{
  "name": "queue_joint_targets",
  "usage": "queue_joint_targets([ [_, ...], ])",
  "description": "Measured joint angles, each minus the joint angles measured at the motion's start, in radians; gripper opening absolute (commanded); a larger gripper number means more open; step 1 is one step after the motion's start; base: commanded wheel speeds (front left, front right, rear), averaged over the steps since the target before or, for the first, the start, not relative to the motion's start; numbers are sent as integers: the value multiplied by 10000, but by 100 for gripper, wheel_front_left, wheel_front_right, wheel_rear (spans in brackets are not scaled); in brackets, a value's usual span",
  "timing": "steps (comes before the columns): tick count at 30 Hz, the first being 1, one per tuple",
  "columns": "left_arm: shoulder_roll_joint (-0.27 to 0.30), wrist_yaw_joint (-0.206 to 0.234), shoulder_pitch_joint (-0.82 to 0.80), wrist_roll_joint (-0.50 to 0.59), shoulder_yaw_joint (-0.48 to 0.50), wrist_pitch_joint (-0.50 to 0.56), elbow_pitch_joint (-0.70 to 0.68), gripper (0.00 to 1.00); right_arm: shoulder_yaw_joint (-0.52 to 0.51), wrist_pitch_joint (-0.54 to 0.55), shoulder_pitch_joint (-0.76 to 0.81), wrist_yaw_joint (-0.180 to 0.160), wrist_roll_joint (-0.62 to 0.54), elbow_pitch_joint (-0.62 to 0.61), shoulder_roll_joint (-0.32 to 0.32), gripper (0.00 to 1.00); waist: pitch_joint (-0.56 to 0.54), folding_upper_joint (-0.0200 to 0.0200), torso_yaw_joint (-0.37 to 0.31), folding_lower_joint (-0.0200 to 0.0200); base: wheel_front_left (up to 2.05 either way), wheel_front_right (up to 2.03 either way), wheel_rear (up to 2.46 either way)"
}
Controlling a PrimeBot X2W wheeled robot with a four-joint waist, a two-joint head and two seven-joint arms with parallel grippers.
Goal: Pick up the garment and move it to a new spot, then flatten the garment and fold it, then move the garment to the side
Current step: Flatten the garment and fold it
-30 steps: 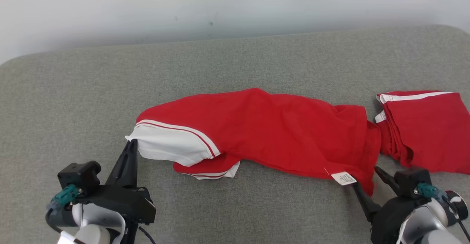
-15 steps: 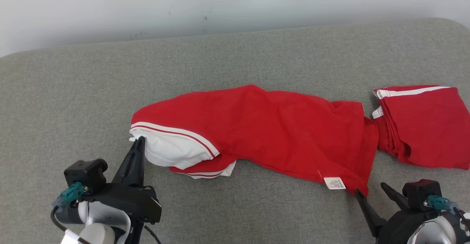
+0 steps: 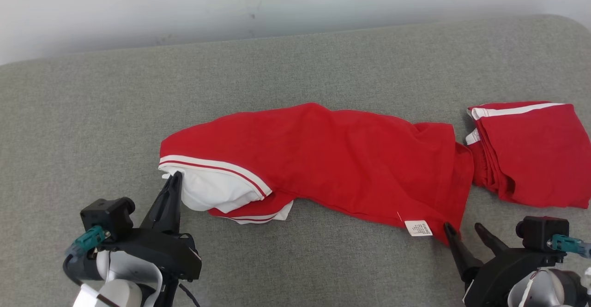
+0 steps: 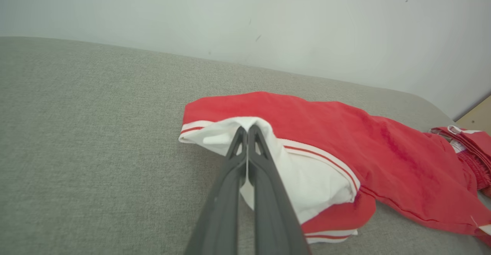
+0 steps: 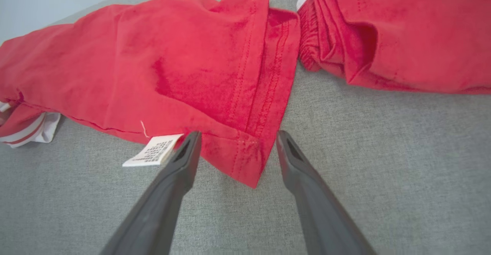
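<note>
A grey cushion (image 3: 295, 67) is bearing the red garment (image 3: 332, 159), which is lying near the middle with its long axis running from 9 to 3 o'clock in the head view. A second red pile (image 3: 531, 154), folded, is sitting at the garment's 3 o'clock end. The picture edge is cutting off its right side, and it is unclear whether the two cloths are touching or just beside each other.

The left gripper (image 3: 174, 180) is pinching the white cloth at the 9 o'clock end, its jaws closed tight on the fabric. Whether that white part is a sleeve or a lining is hard to make out.

The right gripper (image 3: 461, 227) is standing with its jaws wide at the garment's 5 o'clock corner. In the right wrist view the hem corner is pointing toward 6 o'clock, straight into the gap between the two fingers (image 5: 180, 170). That arm is judged far the nearer for a grasp there. Whether the fingers are resting on the cushion or hovering above it cannot be told.

A white label (image 3: 419, 228) is lying just at 9 o'clock of that corner, beside one finger.
</note>
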Motion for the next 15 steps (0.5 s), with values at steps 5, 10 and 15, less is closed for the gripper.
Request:
queue_joint_targets([
  [5,-35,-4,-19,-2,-25,94,0,0,-140,382,-45,-92,23,174,196,100,49,0,9,0,0,0,0],
  [10,-59,-77,-52,-15,-73,142,6,0,-213,761,-250,-161,12,328,240,100,78,0,52,0,0,0,0],
  [15,-81,-77,-166,-19,-77,180,4,0,-215,1118,-415,-163,4,571,291,86,100,0,130,0,0,0,0],
])
